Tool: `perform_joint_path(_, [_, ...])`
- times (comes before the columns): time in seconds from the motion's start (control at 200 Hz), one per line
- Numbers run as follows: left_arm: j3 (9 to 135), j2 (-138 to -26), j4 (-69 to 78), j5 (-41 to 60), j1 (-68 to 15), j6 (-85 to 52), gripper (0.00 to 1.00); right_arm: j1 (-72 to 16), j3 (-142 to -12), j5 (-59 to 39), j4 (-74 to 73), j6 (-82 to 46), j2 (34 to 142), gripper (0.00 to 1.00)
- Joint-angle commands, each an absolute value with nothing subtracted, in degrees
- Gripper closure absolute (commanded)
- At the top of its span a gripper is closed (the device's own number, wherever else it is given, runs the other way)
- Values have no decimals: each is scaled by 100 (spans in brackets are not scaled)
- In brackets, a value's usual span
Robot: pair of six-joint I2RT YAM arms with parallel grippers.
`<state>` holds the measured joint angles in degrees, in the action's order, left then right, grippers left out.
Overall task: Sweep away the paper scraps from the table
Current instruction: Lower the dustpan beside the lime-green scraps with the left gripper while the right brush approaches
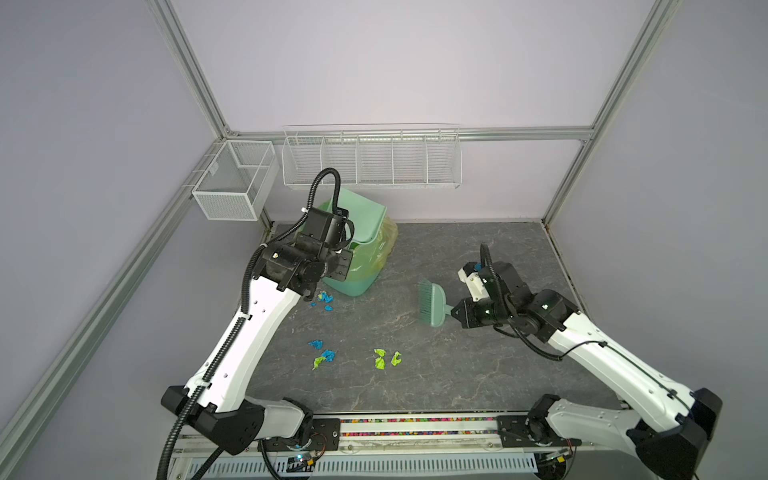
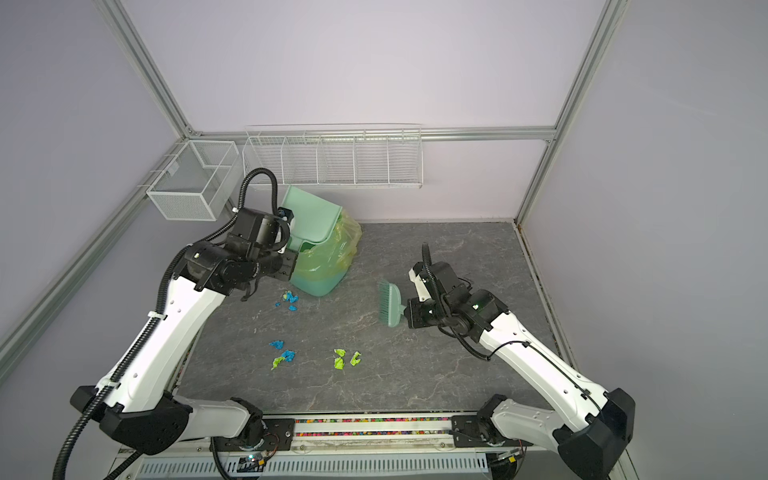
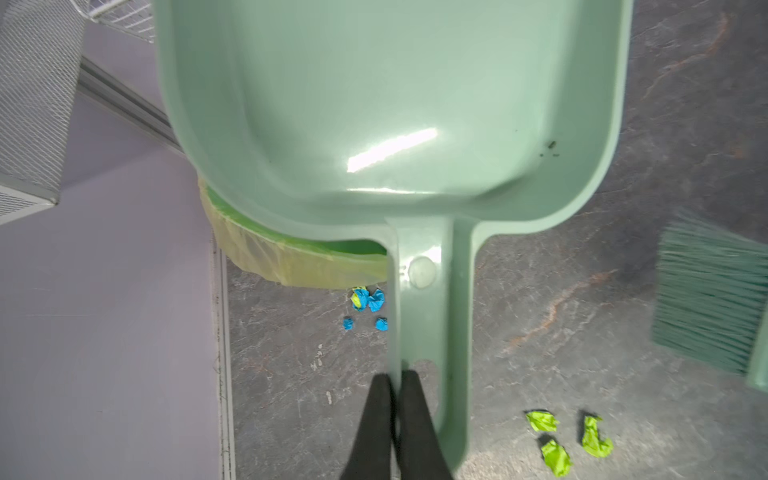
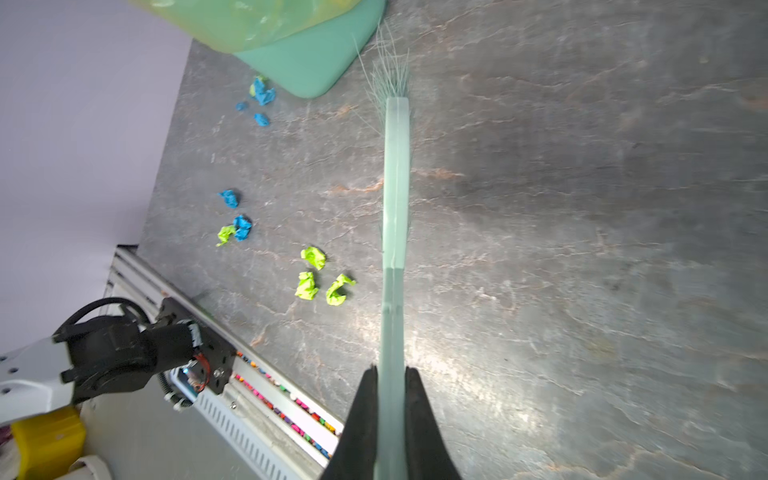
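Surface: dark grey marble-veined table [image 1: 457, 365], edged by aluminium framing and closed in by pale lilac walls.
Back wall: white mesh basket [image 1: 235, 183] and long white wire rack [image 1: 370, 160] are hung side by side above the table's far edge.
Container: pale green plastic bin with yellow-green bag liner [image 1: 361, 270] is stood at the far left of the table.
Debris: small crumpled blue and lime-green paper scraps [image 1: 386, 358] are left lying on the table in three clusters. Blue ones are just beside the bin base, a blue-and-lime mix is nearer the front, and three lime ones are at centre front.
Left arm: left gripper [image 3: 397, 376] is pinched tight on the handle edge of the pale green plastic dustpan [image 3: 395, 104]. The pan is held tilted over the bin mouth.
Right arm: right gripper [image 4: 391, 370] is clamped on the handle of the pale green hand brush [image 4: 397, 187]. Bristles are pointed toward the bin, well apart from the scraps. Bristle contact with the table cannot be told.
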<state>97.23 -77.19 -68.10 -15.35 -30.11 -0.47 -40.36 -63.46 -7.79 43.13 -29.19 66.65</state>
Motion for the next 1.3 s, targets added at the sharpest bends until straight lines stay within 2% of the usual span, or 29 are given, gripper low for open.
perform_joint_path(0.0, [9719,-7555,-7276,-1057,-2988,-316,100,-4273,-6501,-1585,4047,-3136,6916,93])
perform_joint_path(0.335, [9545,-7461,-7283,-711,-2988,-295,100,-4868,-6658,-2353,3798,-3488,7508,93])
perform_joint_path(0.535, [9257,-7383,-7174,-115,-2990,-299,100,-5142,-6762,-2356,3642,-3646,8127,93])
perform_joint_path(0.77, [8903,-7132,-7105,-107,-2993,-433,100,-5255,-6858,-2514,3547,-3690,8670,93])
perform_joint_path(0.985, [8452,-7011,-6980,466,-3004,-404,100,-4873,-6921,-2396,4388,-2974,9044,93])
perform_joint_path(1.295, [8134,-6713,-6986,742,-3037,-502,100,-3817,-6773,-1969,5439,-2129,8617,93])
